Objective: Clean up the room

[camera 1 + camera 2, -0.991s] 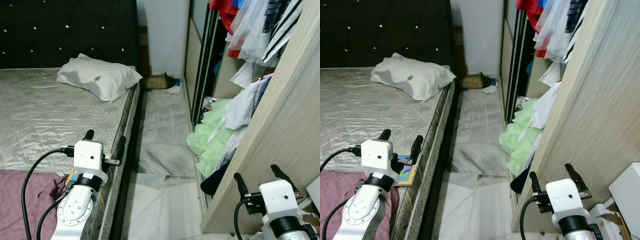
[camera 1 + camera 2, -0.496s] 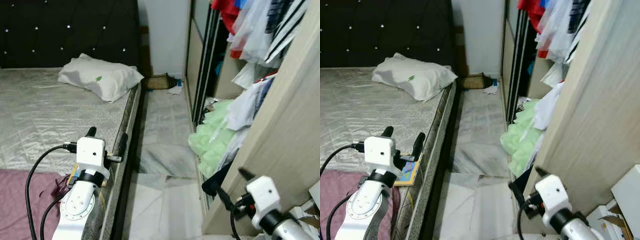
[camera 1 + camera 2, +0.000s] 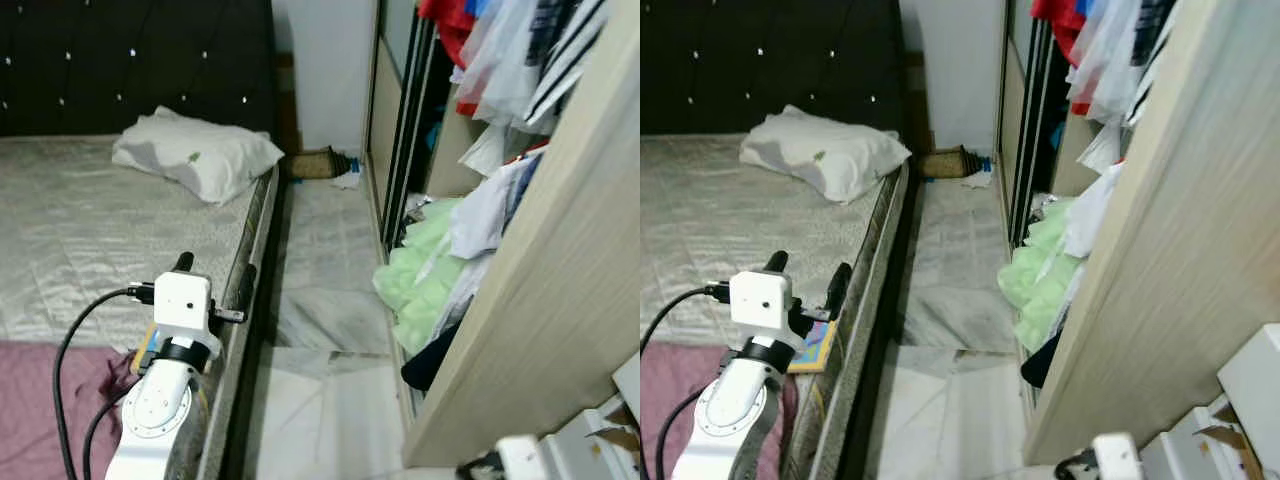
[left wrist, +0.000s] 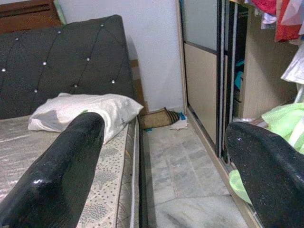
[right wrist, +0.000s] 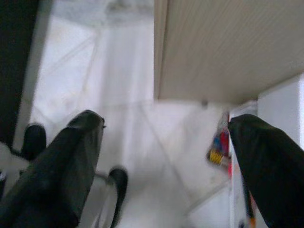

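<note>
Bed: a quilted grey-beige mattress (image 3: 80,230) with a patterned side band, backed by a black tufted headboard (image 3: 130,60) set with small shiny studs.
Pillow: a soft white pillow (image 3: 195,155) with grey patches and a small green mark lies at the head of the bed, near its floor-side edge.
Blanket: a mauve cloth (image 3: 30,400) covers the near corner of the bed; a colourful flat booklet (image 3: 812,345) lies beside it at the mattress edge.
Floor: pale veined marble tiles (image 3: 320,300), glossy, in a narrow aisle between bed and wardrobe.
Clutter: a heap of light green and white crumpled fabric (image 3: 425,270) spills from the open light-wood wardrobe (image 3: 560,300) onto the floor.
Left gripper (image 3: 215,285): held above the bed edge, fingers (image 4: 61,171) spread wide, holding nothing.
Right gripper (image 5: 166,156): low, pointing down at the floor, fingers (image 5: 66,161) wide apart and empty.
</note>
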`<state>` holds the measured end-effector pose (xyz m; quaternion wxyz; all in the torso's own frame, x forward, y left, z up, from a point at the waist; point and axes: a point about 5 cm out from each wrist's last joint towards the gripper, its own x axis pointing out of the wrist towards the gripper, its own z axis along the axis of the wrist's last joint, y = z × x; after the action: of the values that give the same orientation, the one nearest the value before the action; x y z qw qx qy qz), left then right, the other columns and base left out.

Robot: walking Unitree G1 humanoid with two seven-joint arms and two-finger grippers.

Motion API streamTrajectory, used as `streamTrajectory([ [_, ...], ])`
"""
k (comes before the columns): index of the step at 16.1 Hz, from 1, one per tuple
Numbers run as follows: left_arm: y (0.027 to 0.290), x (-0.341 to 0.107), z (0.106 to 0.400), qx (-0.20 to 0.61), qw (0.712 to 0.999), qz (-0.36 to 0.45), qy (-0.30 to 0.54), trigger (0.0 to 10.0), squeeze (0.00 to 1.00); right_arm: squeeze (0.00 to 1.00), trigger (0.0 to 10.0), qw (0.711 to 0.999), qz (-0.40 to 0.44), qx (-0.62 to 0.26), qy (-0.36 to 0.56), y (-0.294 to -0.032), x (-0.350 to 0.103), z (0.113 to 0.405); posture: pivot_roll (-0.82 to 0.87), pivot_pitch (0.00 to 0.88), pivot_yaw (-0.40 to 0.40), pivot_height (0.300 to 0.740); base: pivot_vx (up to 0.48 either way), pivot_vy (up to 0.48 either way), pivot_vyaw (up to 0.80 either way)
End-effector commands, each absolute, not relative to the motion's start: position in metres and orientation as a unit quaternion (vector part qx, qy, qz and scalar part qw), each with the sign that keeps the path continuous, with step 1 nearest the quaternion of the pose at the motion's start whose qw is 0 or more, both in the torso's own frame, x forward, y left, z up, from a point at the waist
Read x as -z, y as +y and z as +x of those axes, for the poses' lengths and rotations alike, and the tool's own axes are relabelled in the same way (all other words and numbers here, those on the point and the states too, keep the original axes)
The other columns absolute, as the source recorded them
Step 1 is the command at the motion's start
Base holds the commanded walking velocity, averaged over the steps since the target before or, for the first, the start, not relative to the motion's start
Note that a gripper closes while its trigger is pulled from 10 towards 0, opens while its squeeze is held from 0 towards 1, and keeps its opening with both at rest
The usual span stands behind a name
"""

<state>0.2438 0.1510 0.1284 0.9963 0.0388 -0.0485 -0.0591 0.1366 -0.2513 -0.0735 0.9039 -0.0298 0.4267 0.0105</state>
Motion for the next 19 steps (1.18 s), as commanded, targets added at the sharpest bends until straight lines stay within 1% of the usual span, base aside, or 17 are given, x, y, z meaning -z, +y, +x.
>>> streamTrajectory([
  [1,0.151,-0.129,0.246,0.06,0.996,0.043,-0.051,10.0,0.0,0.0,10.0,0.899,-0.041,0.005,0.436,-0.254,0.076,0.139,-0.02,0.0,0.022,0.74,0.0,0.0,0.0],
  [3,0.15,-0.129,0.249,0.063,0.996,0.042,-0.05,10.0,0.0,0.0,10.0,0.889,-0.051,0.018,0.455,-0.253,0.079,0.148,-0.01,0.0,0.024,0.74,0.0,0.0,0.0],
  [7,0.15,-0.125,0.245,0.06,0.997,0.04,-0.04,10.0,0.0,0.0,10.0,0.877,-0.087,0.018,0.473,-0.255,0.079,0.157,0.01,0.001,0.017,0.74,0.0,0.0,0.79],
  [9,0.152,-0.121,0.241,0.052,0.998,0.036,-0.03,10.0,0.0,0.0,10.0,0.873,-0.102,-0.003,0.478,-0.247,0.08,0.162,0.04,0.01,0.005,0.74,0.0,0.0,0.79],
  [14,0.151,-0.117,0.237,0.053,0.998,0.034,-0.012,10.0,0.0,0.0,10.0,0.863,-0.121,-0.037,0.488,-0.235,0.084,0.162,0.04,0.039,0.008,0.74,0.0,0.0,0.79],
  [19,0.151,-0.114,0.236,0.052,0.998,0.034,-0.002,10.0,0.0,0.0,10.0,0.851,-0.141,-0.044,0.503,-0.236,0.086,0.157,0.04,0.046,0.008,0.74,0.0,0.0,0.79],
])
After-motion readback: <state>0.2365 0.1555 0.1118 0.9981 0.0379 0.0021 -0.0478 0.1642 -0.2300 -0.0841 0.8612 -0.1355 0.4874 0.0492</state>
